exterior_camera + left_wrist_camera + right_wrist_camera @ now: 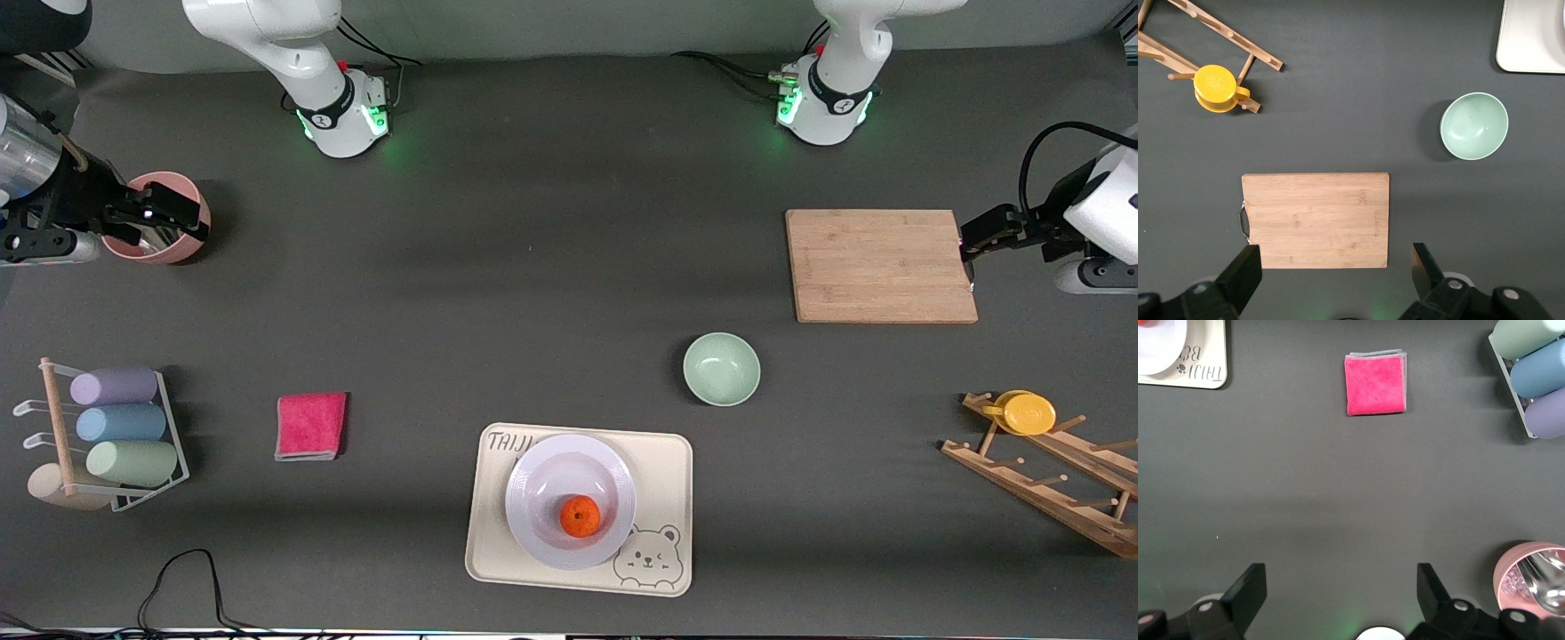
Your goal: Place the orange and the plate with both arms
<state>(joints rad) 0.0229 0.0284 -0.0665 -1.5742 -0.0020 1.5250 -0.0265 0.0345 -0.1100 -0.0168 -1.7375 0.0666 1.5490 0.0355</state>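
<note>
The cream rectangular tray with a bear drawing (662, 462) lies on the dark table close to the front camera, and everything else is placed from it. On the tray rests the round glossy white plate with a wide raised rim (536, 476), and inside the plate, on the part nearest the front camera, sits the small round bright-orange fruit with dimpled skin (580, 516); neither is touched by a gripper. A pale green round bowl (721, 369) stands a little farther from the front camera than the tray, toward the left arm's end of the table, and the light wooden rectangular cutting board (880, 265) lies farther again from the tray in the same direction. A slanted wooden peg rack (1049, 476) carrying a flat yellow cup (1027, 412) stands well apart from the tray at the left arm's end. Toward the right arm's end, a folded pink cloth (310, 425) lies near the tray, and a white wire rack of pastel cylinders (116, 427) stands past the cloth. The left gripper (1331, 270) waits above the table at the edge of the cutting board, well apart from the tray, its jaws spread wide. The right gripper (1338, 590) hangs over bare table beside a pink cup (160, 218), also well apart from the tray, jaws spread wide with nothing between them.
</note>
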